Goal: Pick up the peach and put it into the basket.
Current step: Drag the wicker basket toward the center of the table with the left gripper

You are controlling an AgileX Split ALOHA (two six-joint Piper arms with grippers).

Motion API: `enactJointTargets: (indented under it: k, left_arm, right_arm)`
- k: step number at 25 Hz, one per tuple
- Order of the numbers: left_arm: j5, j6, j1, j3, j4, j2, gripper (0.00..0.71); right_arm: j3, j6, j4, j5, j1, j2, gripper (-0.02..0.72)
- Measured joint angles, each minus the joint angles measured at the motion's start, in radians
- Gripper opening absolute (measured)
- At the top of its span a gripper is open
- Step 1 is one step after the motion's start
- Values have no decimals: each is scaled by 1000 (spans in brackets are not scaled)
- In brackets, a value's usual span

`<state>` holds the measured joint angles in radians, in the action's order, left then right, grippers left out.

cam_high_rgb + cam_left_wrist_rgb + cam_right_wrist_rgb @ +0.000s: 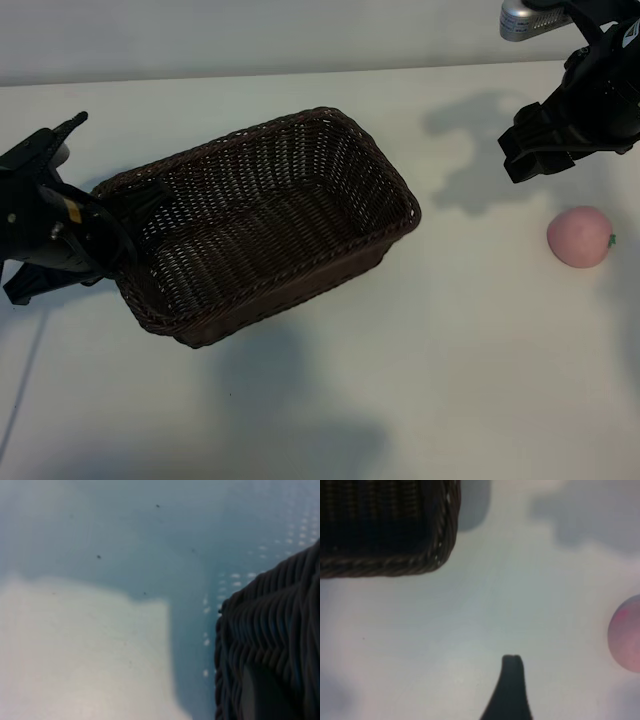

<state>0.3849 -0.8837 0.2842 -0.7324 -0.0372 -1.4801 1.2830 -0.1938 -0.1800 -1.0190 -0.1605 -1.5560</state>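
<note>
The peach [580, 237] is a small pale-pink ball lying on the white table at the right, well clear of the basket [400, 190]. In the right wrist view the peach [627, 632] shows at the frame's edge. My right gripper [512, 150] hangs above the table just behind and left of the peach, open and empty. Only one of its fingers [512, 680] shows in its own view. The dark-brown wicker basket stands left of centre, with nothing inside. My left gripper [118, 222] is pressed against the basket's left end, at the rim. The left wrist view shows the basket's outer wall [270, 630] up close.
Bare white tabletop [450, 350] spreads in front of the basket and between the basket and the peach. A silver fixture [530, 18] sticks in at the back right, above the right arm. The basket's corner [385, 565] is in the right wrist view.
</note>
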Motion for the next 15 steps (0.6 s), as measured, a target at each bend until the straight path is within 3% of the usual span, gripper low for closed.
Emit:
enactJointTargets:
  k: [10,15]
  left_arm:
    - [-40,331,-22,2,306,10,160]
    - [-47,408,-27,2,346,43,160]
  right_arm:
    - [0,0,-1,0,0,0,595]
    - [0,0,-2,0,0,0,595]
